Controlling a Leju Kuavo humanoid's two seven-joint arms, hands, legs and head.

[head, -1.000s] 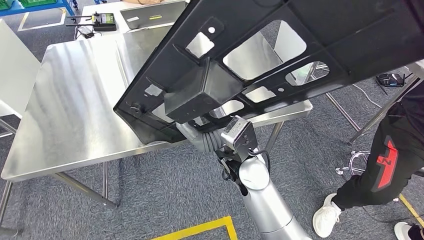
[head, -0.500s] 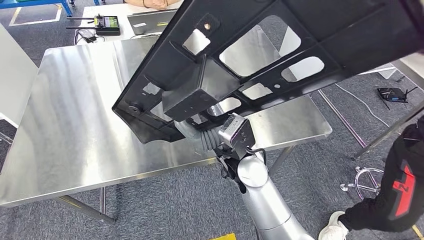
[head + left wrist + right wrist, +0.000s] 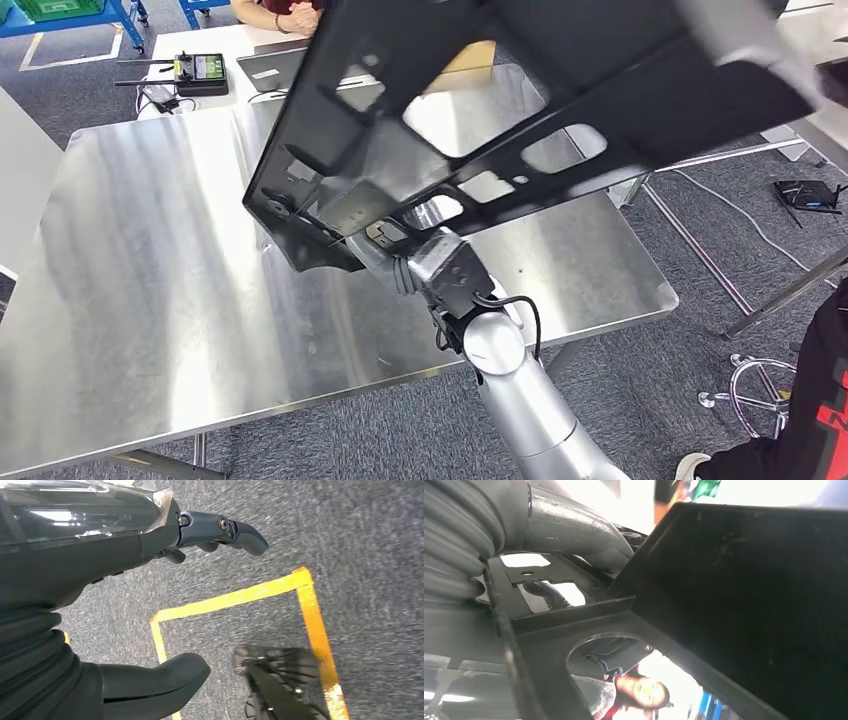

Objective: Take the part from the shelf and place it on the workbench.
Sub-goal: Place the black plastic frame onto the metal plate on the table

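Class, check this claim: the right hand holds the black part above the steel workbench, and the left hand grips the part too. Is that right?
Not quite. The left hand grips nothing; the left wrist view shows it open over the floor. The right hand does hold the part above the workbench.

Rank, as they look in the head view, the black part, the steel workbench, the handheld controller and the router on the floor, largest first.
1. Workbench and black part: both span most of the picture; the part is nearer the camera, so unranked.
2. Handheld controller and router: both small and look alike, so unranked.
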